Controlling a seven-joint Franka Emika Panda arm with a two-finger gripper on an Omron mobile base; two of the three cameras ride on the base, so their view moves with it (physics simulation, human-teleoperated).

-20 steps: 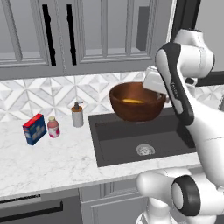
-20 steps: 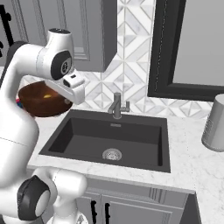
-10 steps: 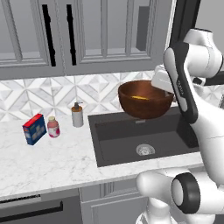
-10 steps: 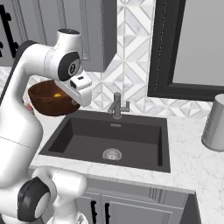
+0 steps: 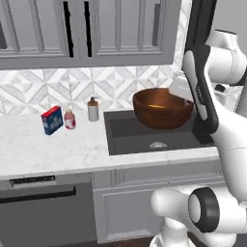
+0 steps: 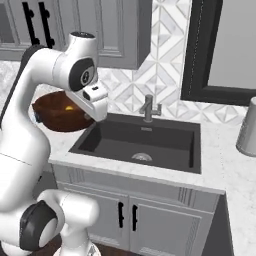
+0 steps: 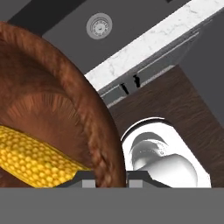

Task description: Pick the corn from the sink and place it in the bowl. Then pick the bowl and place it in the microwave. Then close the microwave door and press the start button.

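The reddish-brown wooden bowl (image 5: 161, 108) hangs in the air above the dark sink (image 5: 144, 137), held by its right rim. My gripper (image 7: 110, 178) is shut on the bowl's thick rim (image 7: 98, 131), one finger inside and one outside. The yellow corn (image 7: 30, 159) lies inside the bowl, and shows as a yellow streak (image 5: 157, 106) from the left base view. In the right base view the bowl (image 6: 57, 110) sits left of the sink (image 6: 142, 142), partly behind the hand. The drain (image 7: 99, 26) lies far below. A dark-framed panel (image 6: 220, 47) at upper right is a window.
A soap bottle (image 5: 93, 109), a small pink bottle (image 5: 70, 119) and a blue box (image 5: 52, 120) stand on the marble counter left of the sink. The faucet (image 6: 148, 108) rises behind the basin. A grey canister (image 6: 247, 131) stands at the counter's right. Upper cabinets hang above.
The arm has carried the bowl with the corn to the right over the sink. The views have also shifted, so the base appears to have moved.
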